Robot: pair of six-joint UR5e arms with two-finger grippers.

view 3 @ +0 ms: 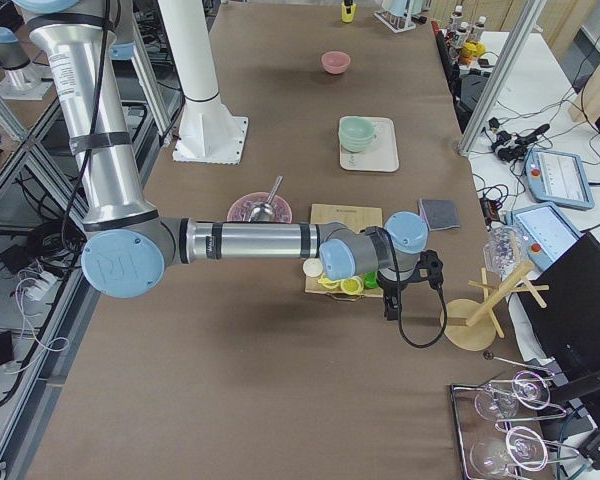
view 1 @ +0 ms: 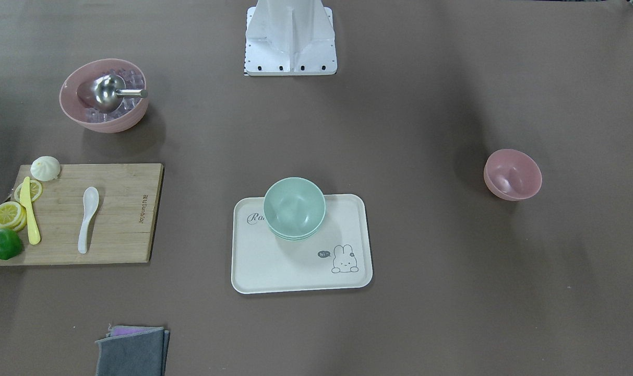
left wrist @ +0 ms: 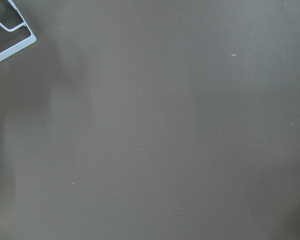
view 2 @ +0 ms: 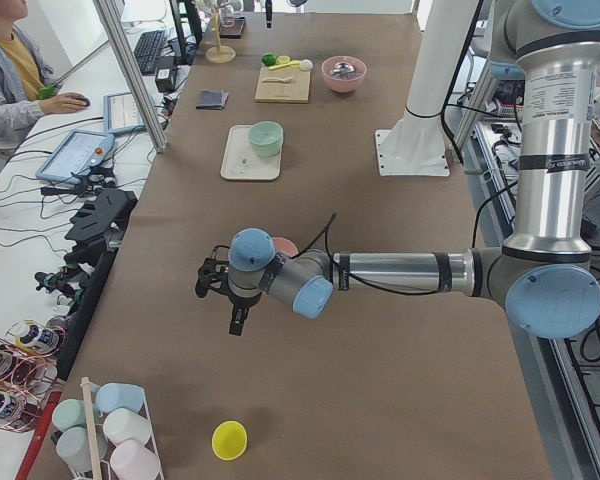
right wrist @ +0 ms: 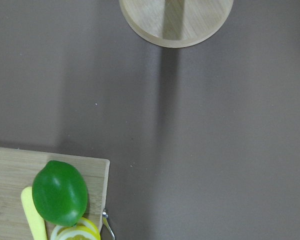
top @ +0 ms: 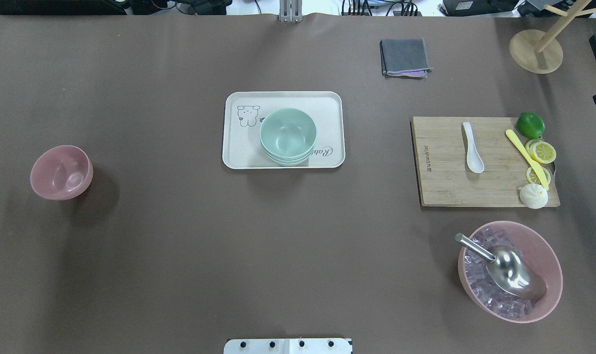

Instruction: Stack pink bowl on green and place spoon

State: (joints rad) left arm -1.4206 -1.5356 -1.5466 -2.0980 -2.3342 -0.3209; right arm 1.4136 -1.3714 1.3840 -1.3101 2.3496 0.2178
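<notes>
The empty small pink bowl (top: 61,172) stands alone on the table's left part, but at the right in the front view (view 1: 512,174). Green bowls (top: 288,135) sit stacked on a cream tray (top: 239,147) at mid-table. A white spoon (top: 472,147) lies on a wooden cutting board (top: 445,187) at the right. My left gripper (view 2: 236,318) hangs above the table just beyond the pink bowl, and I cannot tell its state. My right gripper (view 3: 392,305) hangs past the board's outer end near a wooden stand (top: 536,49), state unclear. Neither holds anything I can see.
A large pink bowl (top: 538,255) with ice cubes and a metal scoop (top: 509,268) stands near the board. A lime (right wrist: 60,192), lemon slices, a yellow knife (top: 526,157) and a bun (top: 533,195) lie on the board's right end. A folded grey cloth (top: 405,57) lies at the far side.
</notes>
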